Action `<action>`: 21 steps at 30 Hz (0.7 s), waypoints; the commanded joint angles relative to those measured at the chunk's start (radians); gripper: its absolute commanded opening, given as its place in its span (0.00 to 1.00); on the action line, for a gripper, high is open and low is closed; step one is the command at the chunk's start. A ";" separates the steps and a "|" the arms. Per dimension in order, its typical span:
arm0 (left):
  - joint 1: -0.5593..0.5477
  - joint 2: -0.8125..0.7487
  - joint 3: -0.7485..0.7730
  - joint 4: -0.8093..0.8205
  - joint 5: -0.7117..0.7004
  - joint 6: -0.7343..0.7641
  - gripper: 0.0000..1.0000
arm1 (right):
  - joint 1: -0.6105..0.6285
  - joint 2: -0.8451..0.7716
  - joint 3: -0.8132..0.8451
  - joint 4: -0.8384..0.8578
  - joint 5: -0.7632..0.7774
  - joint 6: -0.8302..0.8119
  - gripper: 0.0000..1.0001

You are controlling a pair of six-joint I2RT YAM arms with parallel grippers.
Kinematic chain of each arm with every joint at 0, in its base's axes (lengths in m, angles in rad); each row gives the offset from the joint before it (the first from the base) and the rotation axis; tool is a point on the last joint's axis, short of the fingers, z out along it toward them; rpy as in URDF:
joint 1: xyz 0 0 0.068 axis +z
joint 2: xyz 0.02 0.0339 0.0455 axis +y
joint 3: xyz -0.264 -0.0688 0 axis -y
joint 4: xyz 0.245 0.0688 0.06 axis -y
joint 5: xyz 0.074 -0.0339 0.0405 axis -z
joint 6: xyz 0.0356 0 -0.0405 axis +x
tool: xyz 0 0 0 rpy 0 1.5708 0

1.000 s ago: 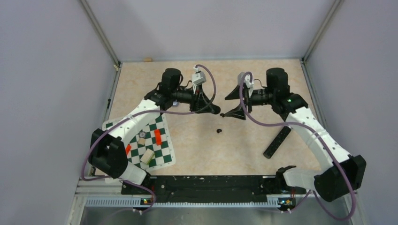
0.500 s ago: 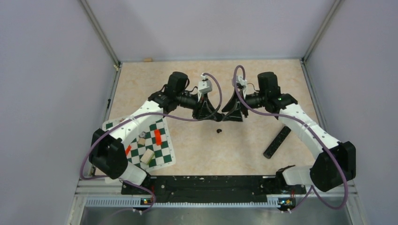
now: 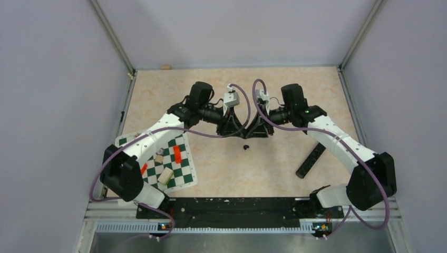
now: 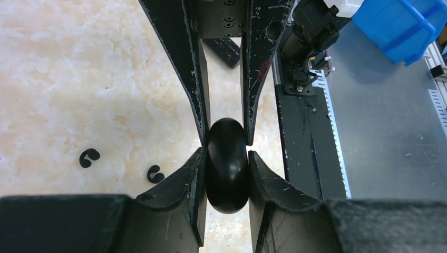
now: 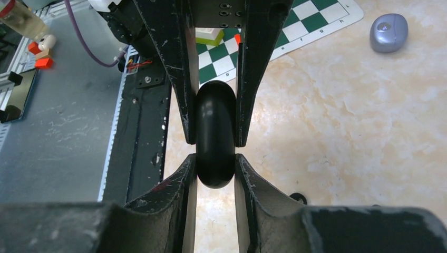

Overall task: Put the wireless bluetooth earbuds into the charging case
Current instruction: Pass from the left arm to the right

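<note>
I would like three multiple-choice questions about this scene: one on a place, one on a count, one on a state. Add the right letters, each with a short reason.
1. Where does the lavender-grey object lie?
A) on the checkered mat
B) on the bare table beside the mat
C) inside a cup

2. How many small black C-shaped pieces show in the left wrist view?
A) none
B) two
C) five

3. How is the black oval object held?
A) it lies free
B) by one arm only
C) between the fingers of the left gripper and the right gripper

Answers: 1 B, beige tabletop surrounds it; 2 B, both lie left of the fingers; 3 C, two finger pairs pinch it from opposite ends.
</note>
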State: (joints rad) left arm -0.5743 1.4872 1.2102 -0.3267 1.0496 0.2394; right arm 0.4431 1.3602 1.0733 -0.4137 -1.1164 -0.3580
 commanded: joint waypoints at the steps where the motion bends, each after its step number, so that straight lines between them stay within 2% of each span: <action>1: -0.005 -0.024 0.040 0.018 0.003 0.029 0.04 | 0.011 0.004 0.030 -0.022 -0.011 -0.040 0.24; 4: -0.004 -0.024 0.038 0.015 -0.001 0.035 0.06 | 0.011 0.001 0.037 -0.053 -0.033 -0.074 0.20; 5: -0.004 -0.024 0.038 0.015 -0.002 0.036 0.11 | 0.012 -0.001 0.037 -0.059 -0.041 -0.081 0.17; 6: -0.005 -0.025 0.039 0.014 -0.004 0.035 0.17 | 0.011 -0.004 0.038 -0.065 -0.052 -0.088 0.13; 8: -0.004 -0.025 0.039 0.014 -0.008 0.031 0.38 | 0.011 -0.008 0.039 -0.076 -0.062 -0.097 0.09; 12: -0.005 -0.028 0.041 0.014 -0.027 0.021 0.61 | 0.012 -0.023 0.049 -0.094 -0.049 -0.112 0.07; 18: 0.008 -0.033 0.033 0.031 -0.061 0.000 0.80 | -0.006 -0.062 0.055 -0.068 -0.001 -0.103 0.03; 21: 0.014 -0.029 0.027 0.060 -0.069 -0.033 0.86 | -0.018 -0.079 0.036 -0.008 0.009 -0.060 0.01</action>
State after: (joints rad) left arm -0.5701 1.4872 1.2110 -0.3370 0.9936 0.2447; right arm 0.4389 1.3422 1.0763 -0.5026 -1.1076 -0.4419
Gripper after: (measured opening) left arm 0.839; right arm 0.269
